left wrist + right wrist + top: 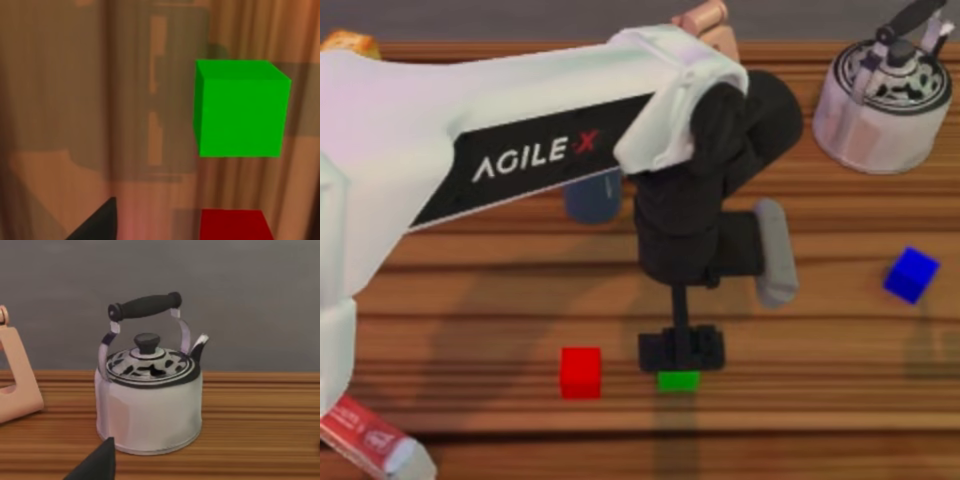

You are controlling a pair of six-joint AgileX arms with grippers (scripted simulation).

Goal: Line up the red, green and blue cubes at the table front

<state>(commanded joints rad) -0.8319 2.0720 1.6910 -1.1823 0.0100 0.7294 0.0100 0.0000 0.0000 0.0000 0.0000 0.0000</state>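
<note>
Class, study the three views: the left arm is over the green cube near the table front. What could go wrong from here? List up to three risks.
1. The left end effector sits right at the green cube; a slightly off move could nudge it out of line.
2. The red cube lies close beside it and might get bumped.
3. The blue cube sits far toward the table's right, near the kettle, so fetching it may mean a long reach.

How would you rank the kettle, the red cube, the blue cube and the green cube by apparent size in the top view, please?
1. Kettle, by far the largest.
2. Blue cube and red cube look alike.
Green cube cannot be ranked: the left gripper covers part of it.
</note>
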